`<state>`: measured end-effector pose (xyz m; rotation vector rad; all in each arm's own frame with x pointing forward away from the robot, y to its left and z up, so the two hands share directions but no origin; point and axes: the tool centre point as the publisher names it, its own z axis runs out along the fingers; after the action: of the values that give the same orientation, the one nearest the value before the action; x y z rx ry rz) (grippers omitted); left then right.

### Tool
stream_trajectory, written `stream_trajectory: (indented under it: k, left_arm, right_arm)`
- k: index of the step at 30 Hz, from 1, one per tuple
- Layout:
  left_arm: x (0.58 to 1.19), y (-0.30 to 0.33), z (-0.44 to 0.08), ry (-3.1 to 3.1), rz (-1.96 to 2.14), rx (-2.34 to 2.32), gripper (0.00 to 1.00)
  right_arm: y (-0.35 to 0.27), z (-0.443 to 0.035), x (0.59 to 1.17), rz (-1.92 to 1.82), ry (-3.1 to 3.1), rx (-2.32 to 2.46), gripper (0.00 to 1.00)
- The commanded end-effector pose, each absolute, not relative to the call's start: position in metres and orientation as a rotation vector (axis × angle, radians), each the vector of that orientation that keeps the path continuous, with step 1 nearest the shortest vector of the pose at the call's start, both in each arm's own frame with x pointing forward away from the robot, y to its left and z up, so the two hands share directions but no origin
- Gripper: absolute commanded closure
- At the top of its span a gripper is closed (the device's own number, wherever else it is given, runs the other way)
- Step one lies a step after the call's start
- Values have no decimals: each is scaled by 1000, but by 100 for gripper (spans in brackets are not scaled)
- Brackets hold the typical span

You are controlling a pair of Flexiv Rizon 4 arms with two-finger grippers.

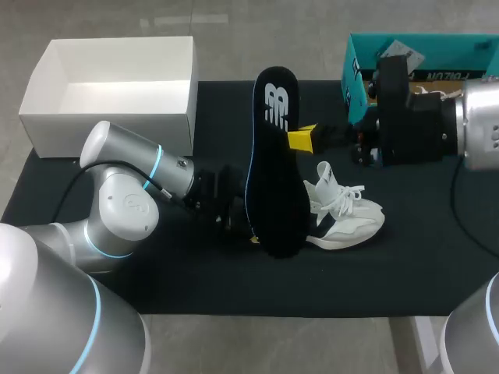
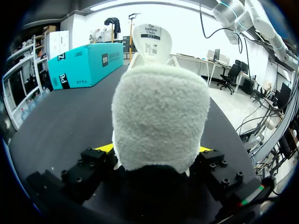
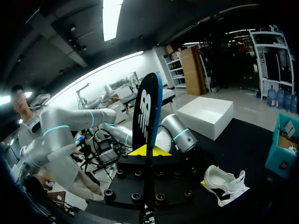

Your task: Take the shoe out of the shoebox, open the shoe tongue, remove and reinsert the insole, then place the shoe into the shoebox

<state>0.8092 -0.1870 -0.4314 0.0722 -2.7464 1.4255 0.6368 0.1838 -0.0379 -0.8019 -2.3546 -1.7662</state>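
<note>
**Insole out, hanging over the shoe's heel**

The right hand [image 3: 145, 150] is pinching the black insole [image 3: 145, 107] at about its middle, with a yellow tip pressing on each face. It is holding the insole roughly on end, with the heel part up and the broad forefoot hanging down over the counter [image 1: 234, 288]. The left hand [image 2: 156, 150] is clamping the heel of the white shoe [image 2: 159, 116], one finger pressing on each side, steadying it on its sole. The shoe is lying lengthwise across the counter, its heel at the left hand and its toe pointing toward the robot's right. That is putting its opening near the insole's lower end. The insole's long axis is standing nearly square to the shoe's. Reinserting it, I judge, is going to call for tipping the forefoot down toward the toe. The open white box [image 1: 109, 117] is sitting well apart, behind the left arm.
</note>
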Motion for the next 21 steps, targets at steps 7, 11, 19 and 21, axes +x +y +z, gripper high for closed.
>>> stream_trajectory:
  k: [7,11,19,21]
  left_arm:
    - [809,-187,-432,-2747,1425,72,100]
    - [809,-187,-432,-2747,1425,72,100]
    - [809,-187,-432,-2747,1425,72,100]
    - [809,-187,-432,-2747,1425,72,100]
  right_arm:
    - [147,-44,629,-1738,-2363,-789,100]
    - [141,-45,630,-1737,-2351,-820,100]
    - [143,-42,631,-1703,-2377,-869,100]
    - [143,-42,631,-1703,-2377,-869,100]
